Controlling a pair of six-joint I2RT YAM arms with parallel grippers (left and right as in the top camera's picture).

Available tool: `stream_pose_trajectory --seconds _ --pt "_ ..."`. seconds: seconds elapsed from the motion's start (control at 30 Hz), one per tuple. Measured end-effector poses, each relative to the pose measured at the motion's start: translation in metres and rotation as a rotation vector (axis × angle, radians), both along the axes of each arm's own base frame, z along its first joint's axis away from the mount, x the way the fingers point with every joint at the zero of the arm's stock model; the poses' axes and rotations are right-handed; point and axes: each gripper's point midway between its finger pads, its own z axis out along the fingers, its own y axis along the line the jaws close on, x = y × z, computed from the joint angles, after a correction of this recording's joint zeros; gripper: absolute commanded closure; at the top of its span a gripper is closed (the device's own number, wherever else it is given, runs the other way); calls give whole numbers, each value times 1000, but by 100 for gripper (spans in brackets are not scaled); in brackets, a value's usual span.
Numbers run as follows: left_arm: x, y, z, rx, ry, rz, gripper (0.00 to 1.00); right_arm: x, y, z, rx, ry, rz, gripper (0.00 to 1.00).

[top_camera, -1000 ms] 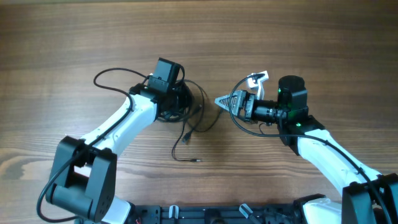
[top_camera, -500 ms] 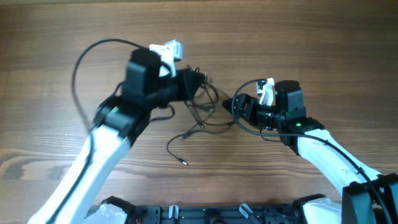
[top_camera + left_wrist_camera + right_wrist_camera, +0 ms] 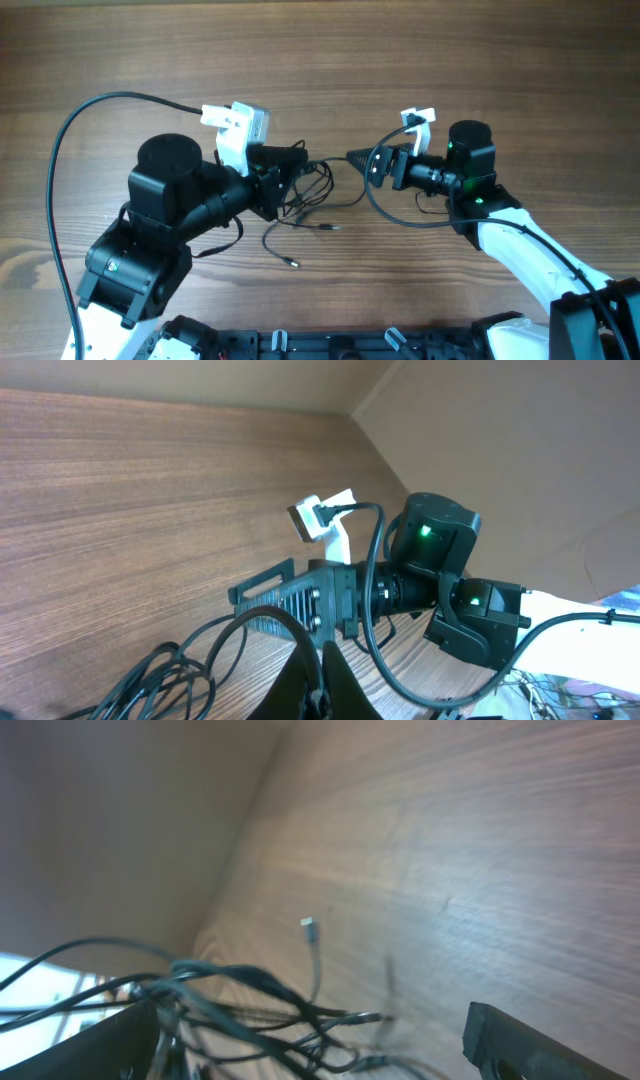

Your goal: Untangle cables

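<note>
Overhead view: my left claw is fully closed on the cables, pinching the knot near its upper edge. I judge the grip is placed there so the bundle hangs from one fixed point and the loops can fall apart under their own weight. Most of the tangle sits just beside the claw tip, between my two arms. Two loose tails trail down toward the near edge of the wooden table: one ends in a small plug, the other in a silver-tipped end.

My right claw stands wide open and holds nothing. It lies level, pointing straight at the knot from the opposite side, close to it but apart. The left wrist view confirms this: the right claw's ribbed fingers face my camera across the strands, with a loop of cord between them.

The right wrist view shows the knot at the lower left, a mesh of thin black strands crossing one another, with one plug end standing clear above it. Whether the lowest loops touch the table there I cannot tell; the picture is blurred.

Assessment: the anchor hold is made and the second grasp is not yet taken. The next move calls for my right claw to close on a single strand, not on several. Seizing a crossing would tighten the knot.
</note>
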Motion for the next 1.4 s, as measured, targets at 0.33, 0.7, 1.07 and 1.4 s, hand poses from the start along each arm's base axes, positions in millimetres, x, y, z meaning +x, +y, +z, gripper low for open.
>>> stream_pose_trajectory --seconds 0.33,0.7,1.07,1.4 --pt "0 0 0 2 -3 -1 96 -34 50 -9 -165 -290 212 96" --pt "18 94 -51 188 193 481 96 42 -88 34 -297 -332 -341 96" --pt "26 222 -51 -15 319 1113 96 17 -257 21 -269 46 -923 96" --pt "18 254 -62 -132 419 1240 15 8 -264 18 -85 189 -979 94"
